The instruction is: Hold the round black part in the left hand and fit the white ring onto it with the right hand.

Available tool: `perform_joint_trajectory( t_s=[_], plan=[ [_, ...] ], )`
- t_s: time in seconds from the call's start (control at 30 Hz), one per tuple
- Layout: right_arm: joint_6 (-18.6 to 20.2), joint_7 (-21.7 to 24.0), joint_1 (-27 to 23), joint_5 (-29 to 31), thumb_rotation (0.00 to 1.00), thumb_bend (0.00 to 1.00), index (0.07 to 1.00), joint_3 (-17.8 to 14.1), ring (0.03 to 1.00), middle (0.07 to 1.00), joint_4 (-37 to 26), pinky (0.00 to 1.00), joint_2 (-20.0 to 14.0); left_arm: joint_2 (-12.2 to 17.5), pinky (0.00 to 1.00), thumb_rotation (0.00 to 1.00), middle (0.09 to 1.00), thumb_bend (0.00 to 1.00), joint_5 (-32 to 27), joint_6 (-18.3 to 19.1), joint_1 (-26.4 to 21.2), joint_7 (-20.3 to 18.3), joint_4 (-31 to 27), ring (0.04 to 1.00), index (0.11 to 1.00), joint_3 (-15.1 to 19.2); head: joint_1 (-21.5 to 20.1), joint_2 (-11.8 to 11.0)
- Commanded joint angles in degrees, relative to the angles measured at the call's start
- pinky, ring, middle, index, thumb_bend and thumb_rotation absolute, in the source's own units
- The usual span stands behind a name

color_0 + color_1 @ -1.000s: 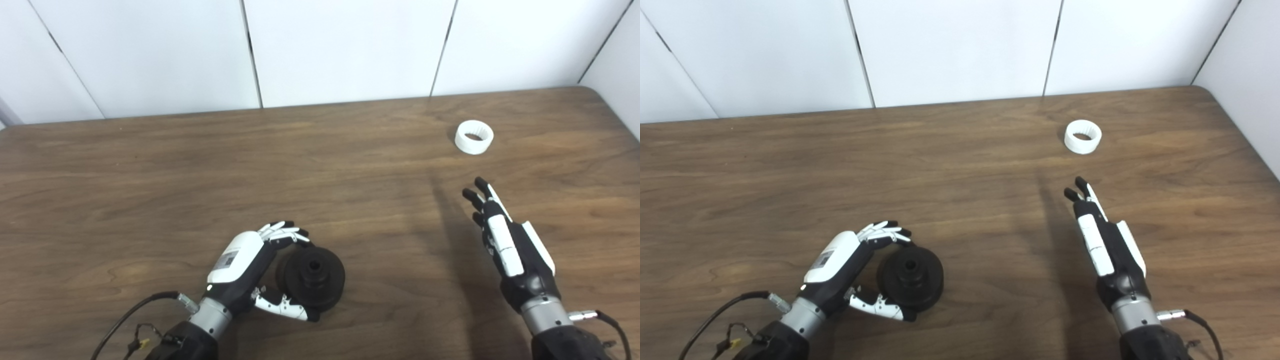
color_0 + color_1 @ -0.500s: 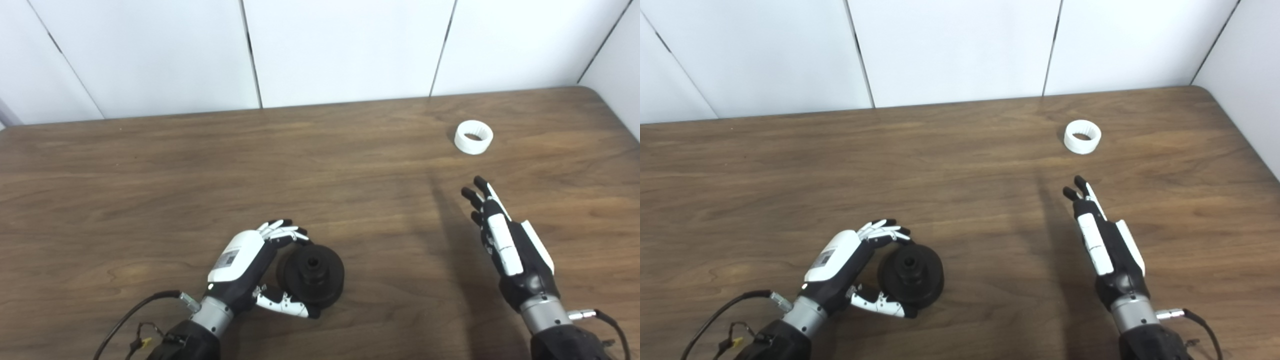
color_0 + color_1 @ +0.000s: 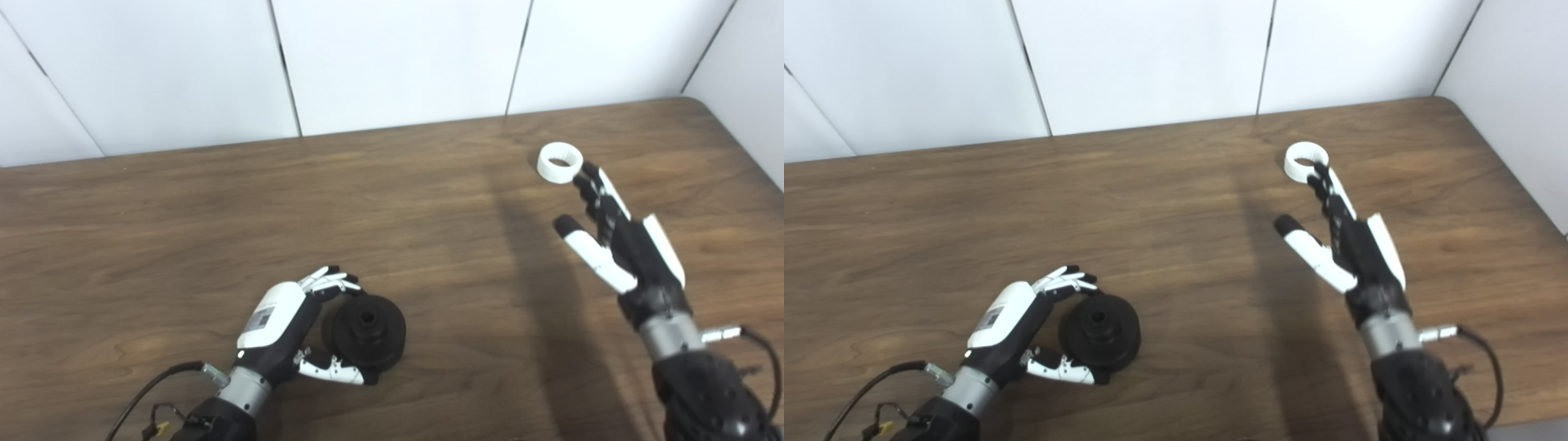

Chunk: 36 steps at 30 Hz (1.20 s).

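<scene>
1. Right hand (image 3: pixel 618 236), black and white, hangs above the tabletop with its fingers stretched forward and its thumb swung out to the left; it holds nothing and is spread wide.

2. Straight ahead of it, off the fingertips (image 3: pixel 589 174), lies the small white plastic ring (image 3: pixel 560 162). It sits flat on the brown wood-grain tabletop (image 3: pixel 184 214) near the far right corner, its hole facing up. In both head views the fingertips come right to the ring's near right edge, though I cannot tell whether they touch it or hover over it.

3. Because the ring lies flat with its axis upright, my guess is the hand has to go a little further forward and to the left, so that fingers and thumb come down on opposite sides of the rim.

4. Left hand (image 3: pixel 288 334) is at the near left of the tabletop, curled round the round black stepped part (image 3: pixel 367 331). Fingers rest on the part's far edge and the thumb on its near edge, so it looks gripped, but the part seems to sit on the wood rather than lifted.

5. That black part has its raised hub and centre hole turned upward.

6. Ring and black part are well apart, on opposite sides of the tabletop; only the right hand is near the ring.
</scene>
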Motion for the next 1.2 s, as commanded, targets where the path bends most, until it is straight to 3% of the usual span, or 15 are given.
perform_joint_trajectory(
  t_s=[0.0, 0.07, 0.2, 0.33, 0.47, 0.57, 0.87, 1.17],
  plan=[
    [-0.26, 2.15, -4.68, -3.13, 0.53, 0.8, 0.978, -2.55, 0.995, 0.963, -1.33, 1.0, -2.88, 1.38, 0.89, 0.06, 0.846, 0.52, 0.66, 2.84, 1.57, -2.31, 2.05, 0.937, 0.486, -0.21, 0.01, 0.03],
    [-0.25, 5.12, -7.7, -5.39, 0.49, 0.84, 0.972, -4.8, 0.994, 0.967, -0.3, 1.0, -3.75, 1.39, 0.88, 0.06, 0.846, 0.52, 0.36, 2.46, 1.48, -2.18, 2.33, 0.937, 0.486, -0.2, -0.01, -0.04],
    [-0.24, 12.02, -13.07, -10.49, 0.37, 0.81, 0.965, -7.63, 0.986, 0.972, 2.72, 0.99, -6.4, 1.36, 0.88, 0.06, 0.844, 0.52, 0.54, 2.37, 1.47, -2.11, 2.44, 0.933, 0.487, -0.3, -0.35, -0.24],
    [-0.24, 20.29, -18.04, -20.84, 0.41, 0.84, 0.921, -8.78, 0.942, 0.946, 6.45, 0.9, -7.94, 1.28, 0.88, 0.06, 0.841, 0.52, 0.62, 1.93, 1.46, -1.48, 2.99, 0.931, 0.486, -0.39, -1.6, -1.46],
    [-0.24, 26.0, -22.28, -28.28, 0.41, 0.88, 0.898, -7.72, 0.995, 0.949, 11.4, 0.94, -9.69, 1.67, 0.89, 0.06, 0.842, 0.52, 0.67, 1.89, 1.6, -1.5, 3.13, 0.934, 0.486, -0.44, -2.08, -2.14],
    [-0.25, 27.39, -24.26, -30.71, 0.4, 0.9, 0.884, -6.73, 1.0, 0.959, 14.41, 0.89, -10.74, 1.8, 0.87, 0.06, 0.843, 0.52, 0.8, 1.61, 1.7, -1.17, 3.56, 0.931, 0.486, -0.53, -2.6, -2.59],
    [-0.25, 29.65, -29.54, -36.82, 0.33, 0.9, 0.871, -3.18, 1.0, 0.99, 22.97, 0.9, -13.27, 2.3, 0.86, 0.06, 0.843, 0.52, 0.15, 0.34, 1.85, -0.45, 4.11, 0.924, 0.487, -0.27, -4.93, -2.84],
    [-0.33, 27.29, -33.73, -38.34, 0.31, 0.91, 0.867, 1.11, 1.0, 0.971, 32.98, 0.91, -15.7, 2.84, 0.85, 0.06, 0.845, 0.52, -0.18, 0.32, 1.95, -0.54, 3.95, 0.926, 0.487, -0.11, -6.29, -2.98]
  ],
)
